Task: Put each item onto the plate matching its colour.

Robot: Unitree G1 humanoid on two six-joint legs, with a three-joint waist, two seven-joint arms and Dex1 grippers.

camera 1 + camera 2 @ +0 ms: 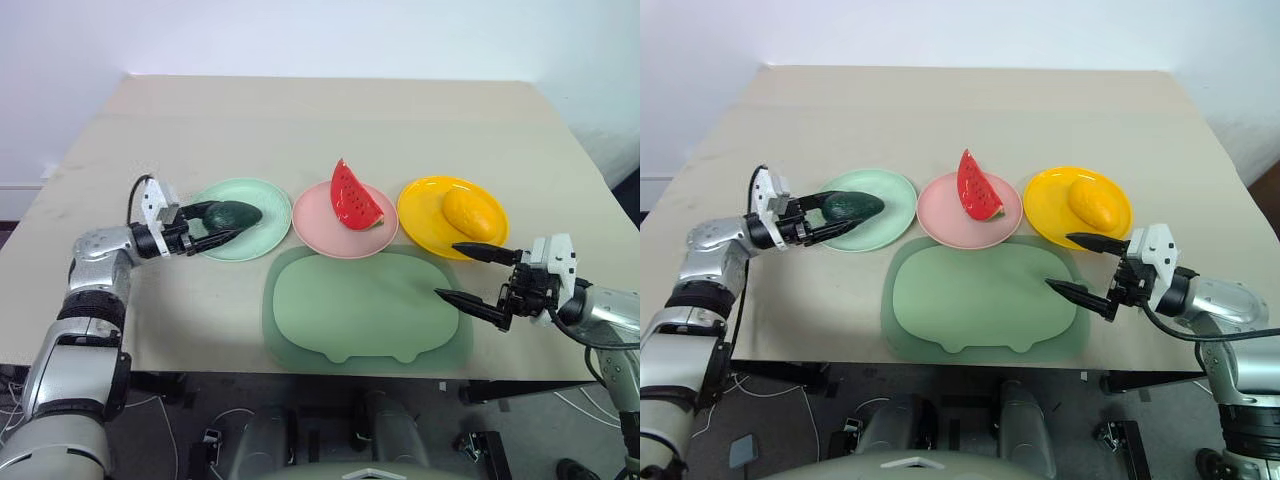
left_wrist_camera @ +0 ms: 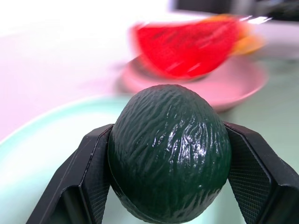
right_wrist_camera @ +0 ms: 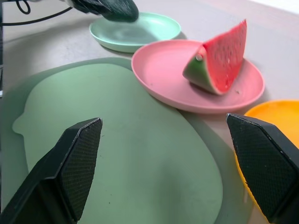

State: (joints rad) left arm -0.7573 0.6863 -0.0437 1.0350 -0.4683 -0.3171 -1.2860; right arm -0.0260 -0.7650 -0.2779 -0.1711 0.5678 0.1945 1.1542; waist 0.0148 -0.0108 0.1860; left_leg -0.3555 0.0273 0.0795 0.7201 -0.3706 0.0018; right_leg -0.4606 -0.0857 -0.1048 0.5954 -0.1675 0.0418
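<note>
At left of the frame, my left gripper [image 1: 222,226] clamps the dark green toy avocado [image 1: 233,214] over the mint green round plate [image 1: 258,225]; releasing from height could roll it off. Its long axis runs level, pointing right. My right gripper [image 1: 474,274] gapes empty.

The scene is evenly and brightly lit from above, with soft shadows cast close under the plates and the mat [image 1: 365,305]. In the left wrist view the avocado [image 2: 170,151] is rendered sharp with small glossy highlights, while the watermelon [image 2: 187,46] behind it is smeared by blur. The far background there is washed out to white.
</note>
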